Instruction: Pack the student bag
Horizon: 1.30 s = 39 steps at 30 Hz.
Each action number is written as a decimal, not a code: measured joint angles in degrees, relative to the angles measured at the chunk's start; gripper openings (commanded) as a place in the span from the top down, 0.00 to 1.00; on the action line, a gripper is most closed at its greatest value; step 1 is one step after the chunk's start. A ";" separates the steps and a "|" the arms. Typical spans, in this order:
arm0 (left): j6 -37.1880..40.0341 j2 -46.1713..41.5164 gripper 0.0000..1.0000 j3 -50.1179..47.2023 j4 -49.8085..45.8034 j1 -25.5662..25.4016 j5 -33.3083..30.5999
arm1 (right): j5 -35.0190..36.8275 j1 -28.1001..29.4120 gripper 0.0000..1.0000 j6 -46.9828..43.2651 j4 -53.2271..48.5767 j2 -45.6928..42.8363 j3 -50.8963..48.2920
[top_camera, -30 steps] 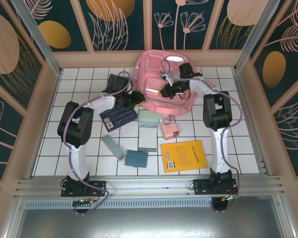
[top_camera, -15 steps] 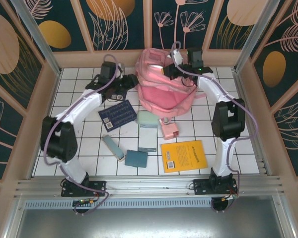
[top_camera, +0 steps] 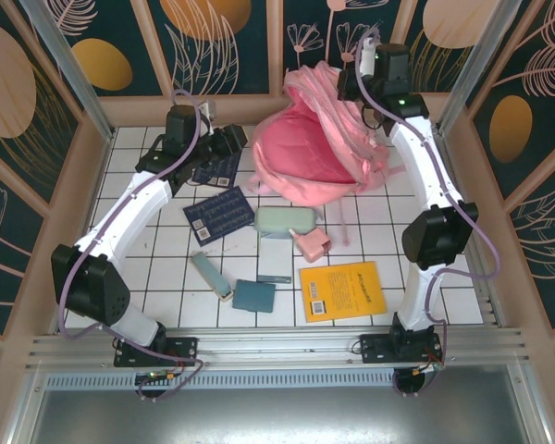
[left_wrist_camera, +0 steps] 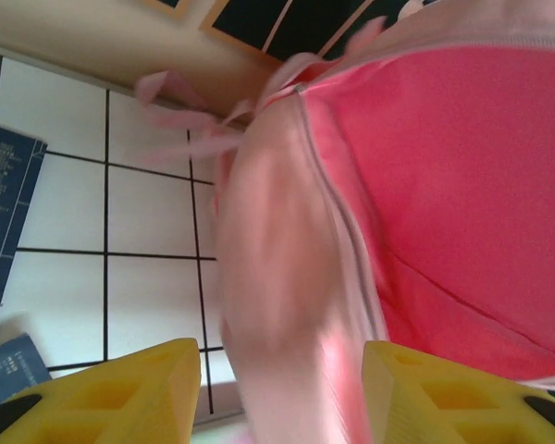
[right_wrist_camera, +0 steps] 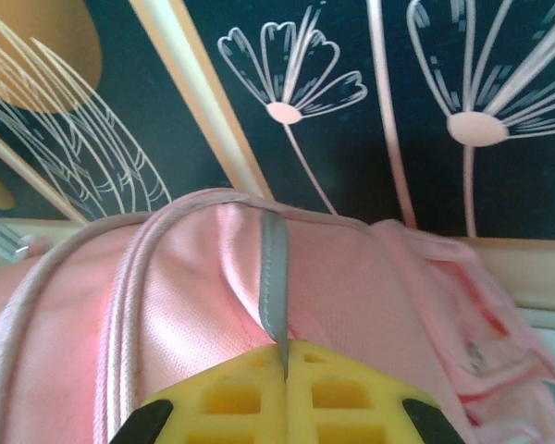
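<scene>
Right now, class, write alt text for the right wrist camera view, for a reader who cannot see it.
The right gripper is shut on a grey strip sewn to the top of the pink backpack, seen close up. Behind the backpack stands a dark wall painted with pale flowers.

Top view overhead, from near edge, looking down; wrist views close, sharing student bag (top_camera: 314, 153).

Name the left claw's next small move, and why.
Probably bring the open left claw to the pink edge of the student bag: the right claw, shut on the bag's grey strip, holds it raised, so a second grip could spread the opening.
</scene>
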 measured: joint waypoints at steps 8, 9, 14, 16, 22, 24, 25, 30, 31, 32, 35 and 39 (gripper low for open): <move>0.35 -1.92 0.44 -4.94 -2.84 0.00 -2.36 | 3.04 -0.09 1.00 -0.02 -0.26 -1.55 -6.08; 0.11 -2.69 0.42 -6.08 -4.17 0.00 -3.21 | 3.28 -0.28 1.00 0.02 0.68 -2.01 -8.90; -2.95 -6.84 0.20 -9.29 -11.78 0.00 -8.00 | 3.06 -0.87 1.00 1.16 3.82 -2.86 -16.87; -5.14 -9.46 0.18 -11.47 -14.64 0.00 -9.25 | 3.08 -1.05 1.00 1.55 4.72 -3.26 -18.34; -12.52 -20.65 0.20 -23.76 -22.67 0.04 -11.47 | 3.85 -1.79 1.00 3.37 6.78 -5.07 -20.98; -15.08 -23.50 0.21 -28.30 -23.93 0.09 -10.64 | 4.33 -1.84 1.00 3.87 7.37 -5.75 -21.79; -16.09 -24.06 0.21 -29.92 -24.30 0.09 -10.12 | 4.39 -1.88 1.00 3.96 7.48 -5.92 -21.88; -19.80 -21.03 0.24 -33.53 -26.23 0.09 -8.63 | 4.22 -1.88 1.00 2.12 7.13 -5.92 -21.88; -20.17 -19.89 0.25 -33.79 -26.34 0.09 -8.28 | 3.85 -1.92 1.00 0.48 6.82 -5.92 -21.90; -20.41 -18.91 0.25 -34.21 -26.36 0.09 -7.96 | 3.21 -2.01 1.00 -0.92 6.82 -5.97 -22.03; -21.05 -17.64 0.26 -36.44 -26.51 0.09 -7.69 | -1.29 -3.26 1.00 -3.89 7.39 -7.69 -24.87; -21.75 -17.44 0.26 -38.84 -26.77 0.09 -6.86 | -8.50 -6.05 1.00 -4.98 7.98 -9.75 -26.82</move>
